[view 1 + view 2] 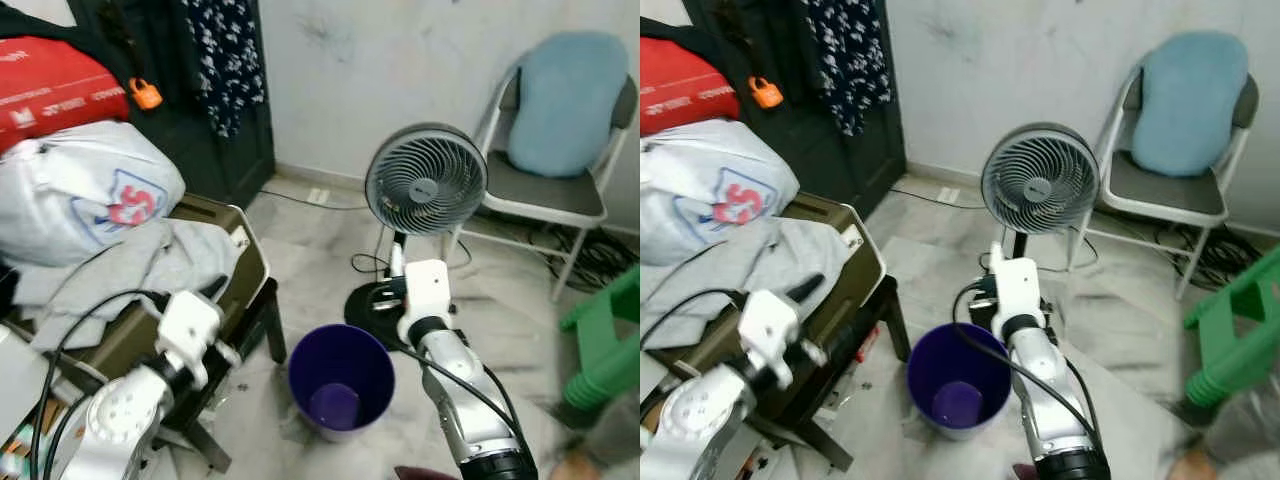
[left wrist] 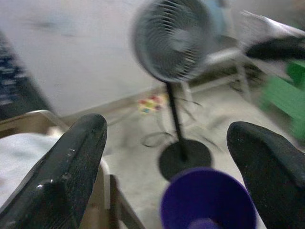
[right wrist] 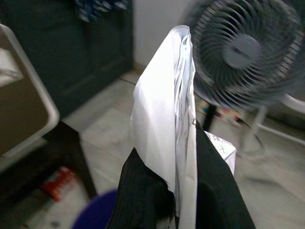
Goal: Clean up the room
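Right gripper [image 3: 178,200] clamps a white paper sheet [image 3: 164,119] above the round purple plastic bin [image 1: 341,380]; left gripper [image 2: 167,157] gapes wide.

Left gripper [image 2: 167,157] fingers spread wide apart, nothing between them. Purple bin [image 2: 207,200] at 6 o'clock, open top, just below the fan's [image 2: 174,40] round black base. Fan upright at 12, blurred. Green plastic item [image 2: 286,95] at 3 o'clock

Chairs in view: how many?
2. Grey folding chair with a blue cushion by the wall, on the robot's right; green chair, cut off by the frame, nearer on the right. Others may be hidden.
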Robot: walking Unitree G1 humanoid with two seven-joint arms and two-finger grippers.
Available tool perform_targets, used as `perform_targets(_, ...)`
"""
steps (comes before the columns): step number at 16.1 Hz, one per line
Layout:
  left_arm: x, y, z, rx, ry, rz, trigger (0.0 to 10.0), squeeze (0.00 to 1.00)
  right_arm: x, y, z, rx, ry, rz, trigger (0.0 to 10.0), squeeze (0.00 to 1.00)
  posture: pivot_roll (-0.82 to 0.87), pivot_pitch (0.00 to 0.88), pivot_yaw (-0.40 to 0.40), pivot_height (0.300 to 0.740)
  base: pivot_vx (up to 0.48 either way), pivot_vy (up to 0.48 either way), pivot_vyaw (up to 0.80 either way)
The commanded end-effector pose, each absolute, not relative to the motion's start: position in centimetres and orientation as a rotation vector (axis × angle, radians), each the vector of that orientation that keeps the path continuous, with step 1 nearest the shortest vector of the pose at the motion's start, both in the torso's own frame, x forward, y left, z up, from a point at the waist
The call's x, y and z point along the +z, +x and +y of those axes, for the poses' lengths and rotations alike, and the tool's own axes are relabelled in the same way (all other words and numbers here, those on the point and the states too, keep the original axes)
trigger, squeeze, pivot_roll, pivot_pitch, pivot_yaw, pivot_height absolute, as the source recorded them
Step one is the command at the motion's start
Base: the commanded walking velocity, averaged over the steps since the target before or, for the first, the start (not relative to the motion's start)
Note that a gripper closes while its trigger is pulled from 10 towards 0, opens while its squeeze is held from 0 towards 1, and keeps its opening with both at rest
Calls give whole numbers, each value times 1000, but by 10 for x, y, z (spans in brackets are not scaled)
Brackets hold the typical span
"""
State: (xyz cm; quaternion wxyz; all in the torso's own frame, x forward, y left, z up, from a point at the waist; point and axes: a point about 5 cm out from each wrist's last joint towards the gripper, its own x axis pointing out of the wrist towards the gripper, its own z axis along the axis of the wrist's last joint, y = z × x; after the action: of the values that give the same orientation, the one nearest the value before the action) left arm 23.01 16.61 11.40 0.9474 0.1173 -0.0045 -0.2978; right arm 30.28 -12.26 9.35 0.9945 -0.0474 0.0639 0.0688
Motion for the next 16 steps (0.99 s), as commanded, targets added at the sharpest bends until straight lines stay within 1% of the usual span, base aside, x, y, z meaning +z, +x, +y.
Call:
perform_targets(1,116,226,165,-643,269,-12,10000,0,90,304,-126,109,-107,152,10000,0,33,112,23,740,0,0,0)
perform_targets(3,115,220,162,-689,275,-11,10000,0,86,302,-130,68,-110,178,10000,0,31,120,30,740,0,0,0)
perform_targets(7,119,226,157,-698,266,-34,10000,0,89,305,-125,69,-118,176,10000,0,29,125,28,740,0,0,800)
perform_targets(9,118,223,155,-696,268,-31,10000,0,88,308,-123,63,-125,186,10000,0,35,130,27,740,0,0,800)
perform_targets(10,118,222,156,-689,266,-31,10000,0,87,309,-123,56,-116,198,10000,0,38,131,28,740,0,0,800)
perform_targets(11,119,220,156,-675,260,-33,10000,0,85,311,-124,15,-64,221,10000,0,45,136,31,740,0,0,800)
perform_targets(12,120,218,156,-668,255,-35,10000,0,84,311,-124,-2,-71,230,10000,0,51,140,32,740,0,0,694)
perform_targets(13,123,216,153,-670,245,-40,10000,0,79,311,-126,-43,-71,271,10000,0,59,151,35,740,0,0,0)
perform_targets(16,129,210,148,-708,241,-50,10000,0,77,314,-124,-65,-78,291,10000,0,77,176,46,740,0,0,0)
